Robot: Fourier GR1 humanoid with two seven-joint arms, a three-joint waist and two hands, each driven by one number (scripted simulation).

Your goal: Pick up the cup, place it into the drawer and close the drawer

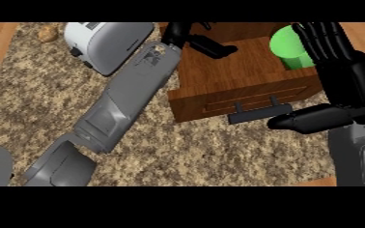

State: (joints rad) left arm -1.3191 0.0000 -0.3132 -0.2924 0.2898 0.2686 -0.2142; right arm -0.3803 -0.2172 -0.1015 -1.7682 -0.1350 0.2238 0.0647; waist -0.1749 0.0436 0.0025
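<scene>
Over open wooden drawer (235,79) | green cup (288,47) upright inside right rear corner | right hand (329,53) open beside cup, fingers extended over its right side, thumb low by drawer handle (260,112) | left hand (196,39) at drawer's rear-left edge, fingers curled, holding nothing | right hand nearer handle for closing.

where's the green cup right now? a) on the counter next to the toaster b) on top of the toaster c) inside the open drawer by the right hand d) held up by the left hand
c: the green cup sits within the open wooden drawer, with the right hand against its side; the left hand is apart from it.
</scene>
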